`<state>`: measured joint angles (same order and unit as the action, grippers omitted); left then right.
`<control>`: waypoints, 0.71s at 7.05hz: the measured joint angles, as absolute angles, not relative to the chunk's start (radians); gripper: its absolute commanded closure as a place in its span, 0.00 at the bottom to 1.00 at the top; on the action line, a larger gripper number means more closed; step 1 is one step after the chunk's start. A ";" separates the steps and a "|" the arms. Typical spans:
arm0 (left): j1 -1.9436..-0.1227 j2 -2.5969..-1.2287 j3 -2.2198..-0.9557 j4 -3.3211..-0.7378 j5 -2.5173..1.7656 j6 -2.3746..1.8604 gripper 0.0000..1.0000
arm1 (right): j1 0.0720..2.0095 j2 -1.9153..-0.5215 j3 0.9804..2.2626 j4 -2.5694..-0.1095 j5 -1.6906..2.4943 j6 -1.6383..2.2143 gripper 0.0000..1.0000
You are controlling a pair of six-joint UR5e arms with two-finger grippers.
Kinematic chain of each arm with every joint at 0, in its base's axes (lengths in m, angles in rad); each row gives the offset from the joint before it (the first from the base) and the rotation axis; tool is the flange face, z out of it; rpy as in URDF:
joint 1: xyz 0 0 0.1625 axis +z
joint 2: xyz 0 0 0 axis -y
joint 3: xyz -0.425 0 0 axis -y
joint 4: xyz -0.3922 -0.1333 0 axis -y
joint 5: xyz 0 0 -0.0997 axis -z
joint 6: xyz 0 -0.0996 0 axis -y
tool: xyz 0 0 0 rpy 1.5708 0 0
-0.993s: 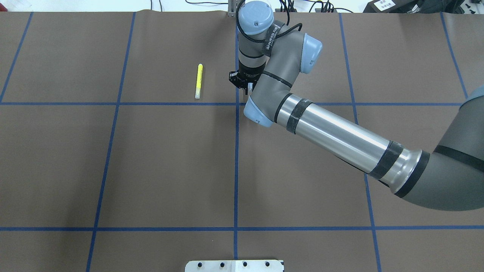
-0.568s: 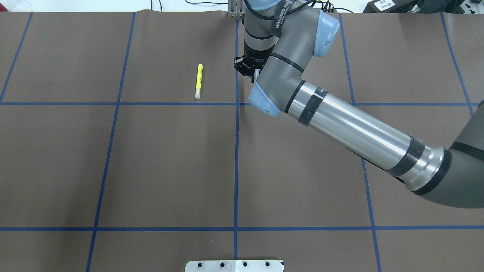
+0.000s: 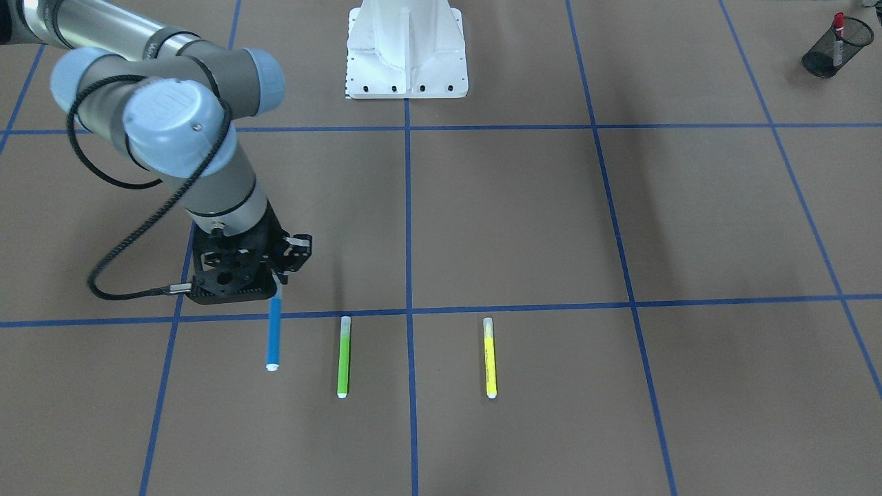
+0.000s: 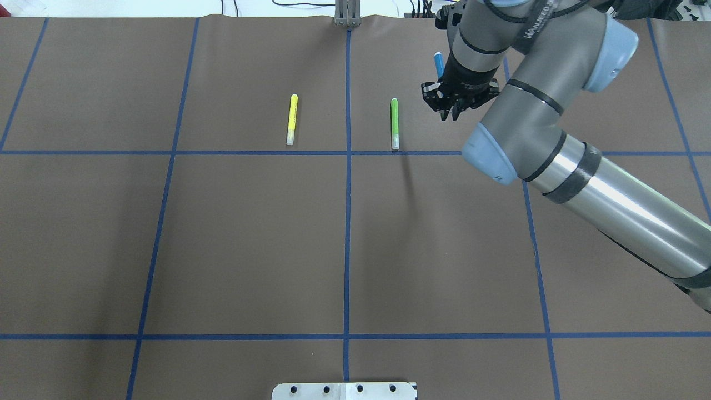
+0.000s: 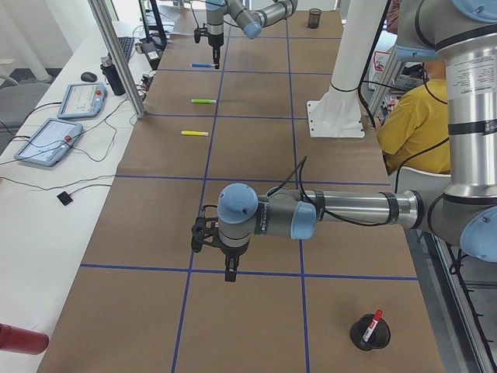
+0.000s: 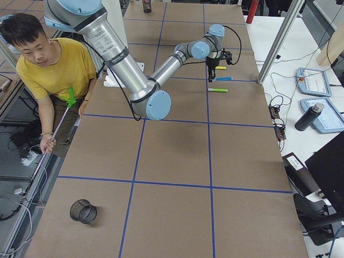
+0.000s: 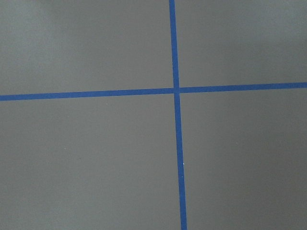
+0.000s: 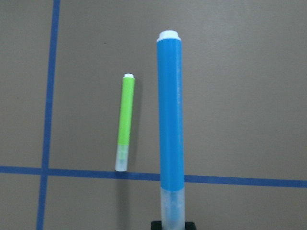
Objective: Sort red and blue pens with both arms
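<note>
My right gripper (image 3: pixel 275 279) is shut on the clear-capped end of the blue pen (image 3: pixel 273 334), which juts out level above the table. The right wrist view shows that blue pen (image 8: pixel 171 120) big and close. In the overhead view the blue pen (image 4: pixel 438 64) pokes out beyond the right gripper (image 4: pixel 450 105). The red-capped marker (image 3: pixel 838 24) stands in a black mesh cup (image 3: pixel 827 52) at the table's left end. My left gripper (image 5: pixel 231 272) hangs over bare table near that cup (image 5: pixel 369 334); I cannot tell whether it is open or shut.
A green pen (image 4: pixel 394 123) and a yellow pen (image 4: pixel 291 119) lie parallel on the far row of squares. The white pedestal (image 3: pixel 406 48) stands at the robot's side. A second mesh cup (image 6: pixel 83 210) sits near the right end. A person (image 6: pixel 54 70) sits beside the table.
My right arm has swung to the right across the far row, away from the centre line. The green pen it was covering now shows.
</note>
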<state>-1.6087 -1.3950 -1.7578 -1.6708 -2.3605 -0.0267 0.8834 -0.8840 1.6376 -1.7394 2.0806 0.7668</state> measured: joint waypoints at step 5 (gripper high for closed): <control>-1.608 -1.394 -1.760 -1.671 -2.369 -0.026 0.00 | 1.122 -1.307 1.908 -1.816 2.110 0.179 1.00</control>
<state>-1.6076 -1.3941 -1.7604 -1.6711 -2.3688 -0.0261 1.1224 -1.3071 1.9077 -1.8159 2.1096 0.1795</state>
